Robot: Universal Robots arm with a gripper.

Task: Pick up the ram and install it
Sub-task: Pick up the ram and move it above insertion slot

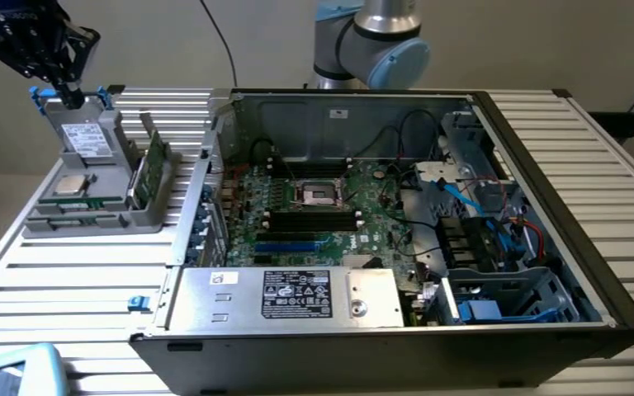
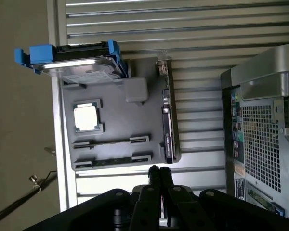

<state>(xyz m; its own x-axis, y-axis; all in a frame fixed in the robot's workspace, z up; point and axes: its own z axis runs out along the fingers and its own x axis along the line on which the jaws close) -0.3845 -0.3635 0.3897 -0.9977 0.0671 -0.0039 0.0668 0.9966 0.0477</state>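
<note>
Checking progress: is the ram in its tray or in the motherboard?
In the tray: the ram stands on edge across the tray's near end, outside the case.

Thin green ram, upright on edge in grey holder

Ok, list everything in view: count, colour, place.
table: 1, white slatted, under everything
holder: 1, grey, table, exterior view's left
ram: 2, green, on edge in the holder, near end
processor chip: 1, silver, flat in the holder
drive: 1, grey, blue carrier, holder's far end
computer case: 1, black and silver, open, centre
motherboard: 1, green, inside the case
power supply: 1, silver, case's near edge
arm: 1, silver-blue, behind the case
gripper: 1, black, shut, empty, above the holder
</note>
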